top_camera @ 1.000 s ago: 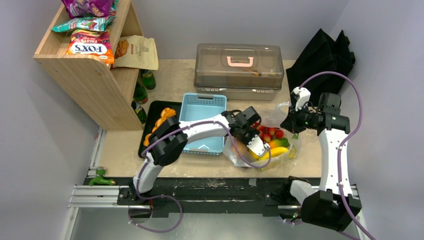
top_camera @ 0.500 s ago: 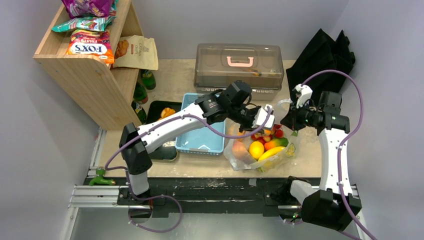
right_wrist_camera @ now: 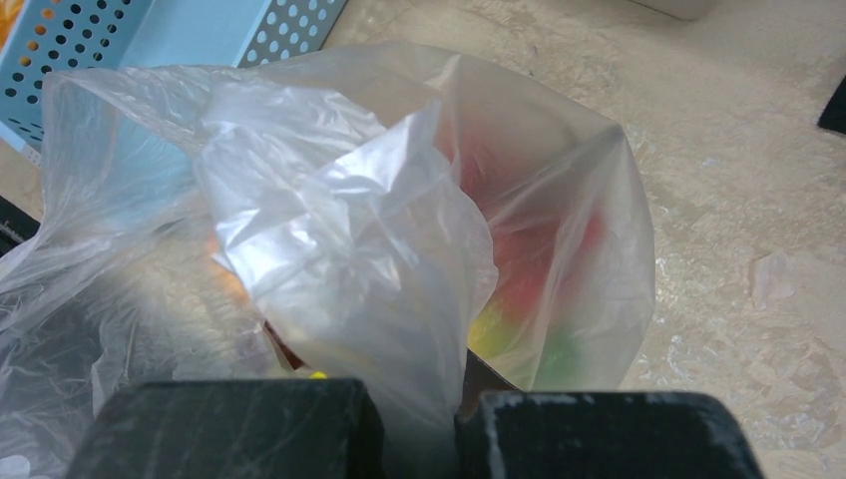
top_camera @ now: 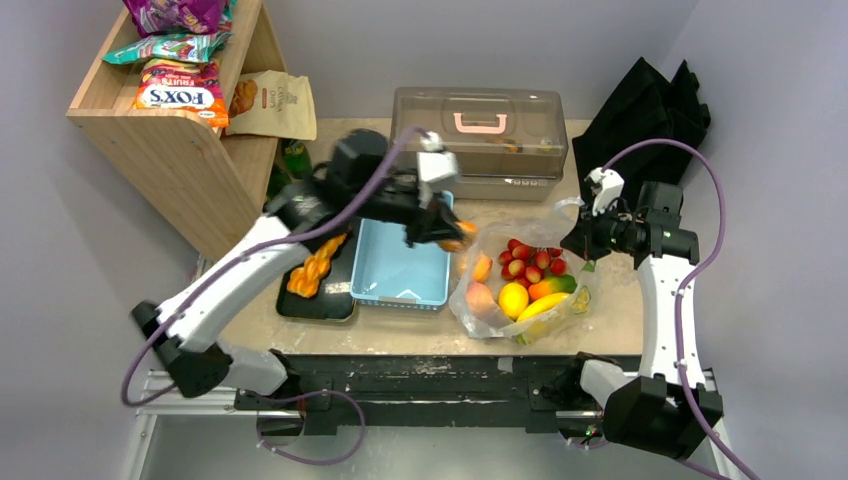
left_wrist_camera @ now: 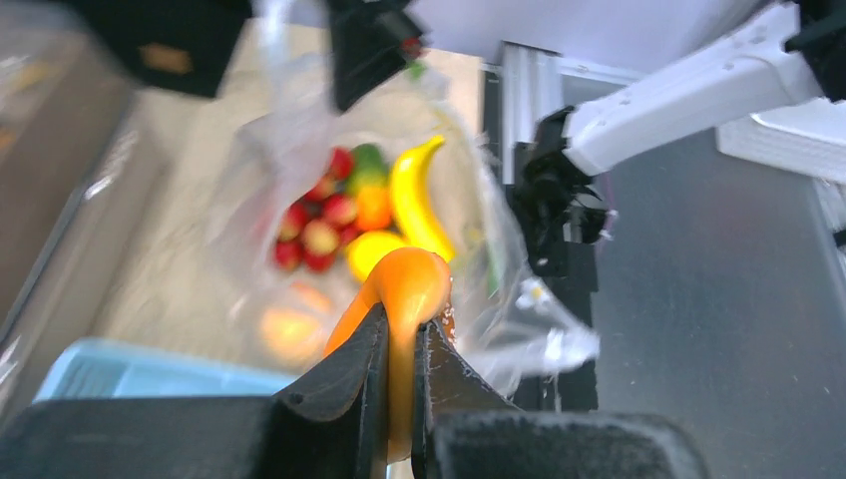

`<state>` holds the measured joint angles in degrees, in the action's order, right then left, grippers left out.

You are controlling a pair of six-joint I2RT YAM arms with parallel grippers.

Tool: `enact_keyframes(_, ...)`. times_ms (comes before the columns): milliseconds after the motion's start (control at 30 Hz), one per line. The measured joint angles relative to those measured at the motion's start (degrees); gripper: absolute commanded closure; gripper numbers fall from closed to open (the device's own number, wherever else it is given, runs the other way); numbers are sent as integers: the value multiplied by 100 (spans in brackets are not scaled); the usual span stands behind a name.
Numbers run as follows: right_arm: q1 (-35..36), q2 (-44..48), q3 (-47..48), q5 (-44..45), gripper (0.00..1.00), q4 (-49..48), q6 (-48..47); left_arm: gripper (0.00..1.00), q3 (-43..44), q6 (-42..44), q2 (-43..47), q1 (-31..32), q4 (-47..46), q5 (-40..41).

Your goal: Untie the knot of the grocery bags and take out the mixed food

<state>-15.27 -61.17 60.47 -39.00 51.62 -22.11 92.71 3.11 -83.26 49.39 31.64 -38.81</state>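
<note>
Our left gripper (top_camera: 437,228), clamped on an orange-brown bread (left_wrist_camera: 409,284), has swung out of the open grocery bag (top_camera: 575,305) to the blue basket (top_camera: 395,270)'s edge; our right gripper (top_camera: 592,238) pinches the bag's rim; fruit (top_camera: 514,299) remains inside.

Tally of tabletop (top_camera: 245,290), shelf and bag.
Two arms with two pincers, left pincer (left_wrist_camera: 399,324) and right pincer (right_wrist_camera: 419,399); one clear plastic bag (right_wrist_camera: 349,220) holding one banana (top_camera: 545,305), one lemon (top_camera: 513,298), one mango (top_camera: 553,287), two peach-coloured fruits (top_camera: 480,297) and roughly seven small red fruits (top_camera: 530,262); one orange piece (left_wrist_camera: 409,284) in the left pincer; one braided bread (top_camera: 315,262) on one black tray (top_camera: 330,305); one blue basket (top_camera: 400,265); one lidded box (top_camera: 480,135); four snack packets (top_camera: 180,95) at one wooden shelf (top_camera: 160,165); one black fabric bag (top_camera: 650,110).
</note>
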Motion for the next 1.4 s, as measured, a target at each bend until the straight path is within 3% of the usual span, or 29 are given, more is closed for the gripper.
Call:
enact_keyframes(100,0,11,0,0,100,26,-35,98,-254,251,872,-1058,737,-133)
enact_keyframes(233,0,44,-2,2,100,72,-105,99,-439,1134,1274,-2728,2214,-295)
enact_keyframes(400,0,76,-2,7,100,149,-175,99,-1491,2483,1257,-4002,3856,-203)
enact_keyframes(533,0,81,-2,7,100,168,-229,95,-2251,3283,1226,-4583,4577,258)
enact_keyframes(733,0,83,-2,9,100,262,-260,93,-2420,4168,592,-5069,4857,713)
enact_keyframes(967,0,177,-9,52,100,363,-260,91,-2693,4559,-111,-5106,4592,951)
enact_keyframes(1400,0,225,-35,101,100,481,-260,87,-2924,4704,-1198,-4457,3821,1137)
